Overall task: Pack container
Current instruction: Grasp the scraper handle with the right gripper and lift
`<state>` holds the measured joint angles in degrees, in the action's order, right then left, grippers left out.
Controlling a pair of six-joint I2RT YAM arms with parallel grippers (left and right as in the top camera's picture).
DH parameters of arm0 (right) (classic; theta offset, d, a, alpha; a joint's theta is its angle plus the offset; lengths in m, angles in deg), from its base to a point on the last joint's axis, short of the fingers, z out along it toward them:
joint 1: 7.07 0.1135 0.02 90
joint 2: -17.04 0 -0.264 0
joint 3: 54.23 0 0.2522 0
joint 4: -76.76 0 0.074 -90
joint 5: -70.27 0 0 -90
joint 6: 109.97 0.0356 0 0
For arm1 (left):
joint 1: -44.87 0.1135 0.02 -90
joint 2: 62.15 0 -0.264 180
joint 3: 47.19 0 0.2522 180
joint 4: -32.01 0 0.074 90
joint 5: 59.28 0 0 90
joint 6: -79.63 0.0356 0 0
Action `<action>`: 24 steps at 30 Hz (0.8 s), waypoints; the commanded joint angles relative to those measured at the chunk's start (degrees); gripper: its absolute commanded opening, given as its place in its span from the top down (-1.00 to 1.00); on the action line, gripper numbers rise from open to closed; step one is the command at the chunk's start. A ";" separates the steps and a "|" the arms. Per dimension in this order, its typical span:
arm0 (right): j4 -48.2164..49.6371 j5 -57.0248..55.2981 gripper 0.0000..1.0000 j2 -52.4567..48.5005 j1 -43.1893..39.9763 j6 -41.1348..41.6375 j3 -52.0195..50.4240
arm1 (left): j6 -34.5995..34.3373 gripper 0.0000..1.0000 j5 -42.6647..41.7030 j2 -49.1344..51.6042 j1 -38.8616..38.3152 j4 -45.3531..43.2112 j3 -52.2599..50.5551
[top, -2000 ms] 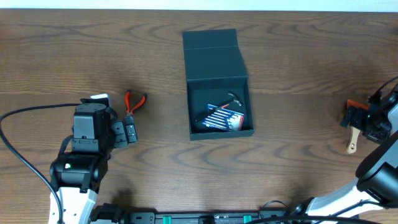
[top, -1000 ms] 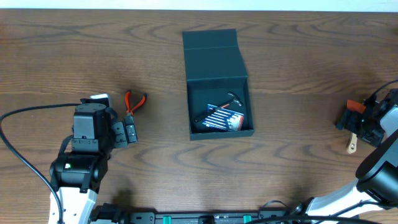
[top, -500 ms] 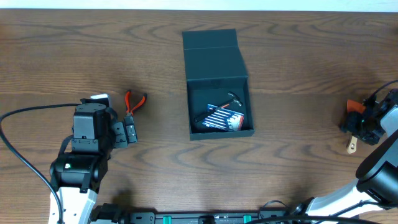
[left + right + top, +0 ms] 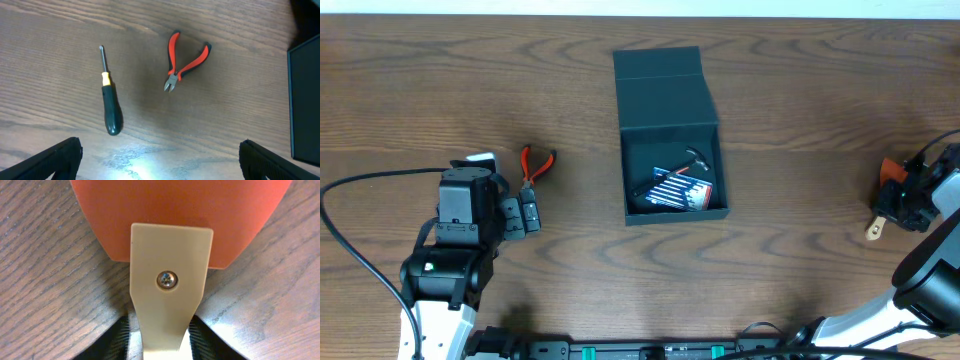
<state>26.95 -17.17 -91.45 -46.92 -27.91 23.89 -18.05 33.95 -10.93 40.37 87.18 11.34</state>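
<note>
Container [image 4: 670,130] sits at table [image 4: 800,90] centre, a bit toward 12 o'clock. It is open, with the lid flap lying flat toward 12. Inside at the 6 o'clock end are a small hammer [image 4: 693,160] and a red-and-white striped pack [image 4: 682,191]; the other contents are too dark to tell.

Left gripper [image 4: 525,215] is at 8 o'clock from the container, well apart from it. Its jaws are spread wide and hold nothing. Pliers [image 4: 537,162] with red handles lie just at its 12 o'clock, not touched. In the left wrist view a screwdriver [image 4: 110,107] with a black handle lies at 9 o'clock of the pliers, apart from them, tip toward 12. The container edge shows at 3 o'clock.

Right gripper [image 4: 902,200] is at 3 o'clock from the container, near the table edge. Its jaws are closing around the tan handle of a scraper [image 4: 890,172], whose orange head is toward 12. In the right wrist view dark fingers [image 4: 124,335] are on both sides of the handle, and the head lies on the wood.
</note>
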 commanded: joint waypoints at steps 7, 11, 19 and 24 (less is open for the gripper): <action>-1.05 2.43 0.55 -2.47 -0.24 1.77 -2.62 | 0.09 -0.97 0.42 0.00 0.35 0.15 1.05; -1.03 2.43 0.79 -2.47 -0.24 2.16 -2.60 | 0.09 -0.96 0.42 0.00 0.35 0.13 1.05; -1.70 2.43 0.98 -2.01 0.15 7.28 -1.70 | 0.09 -0.97 0.44 -0.11 0.35 0.11 1.07; -5.81 2.40 0.98 1.14 2.80 7.23 2.01 | 0.09 -0.97 0.44 -0.13 0.35 0.11 1.07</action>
<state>22.88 -16.36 -91.26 -46.22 -22.43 24.87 -18.05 33.95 -10.93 40.37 87.20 11.34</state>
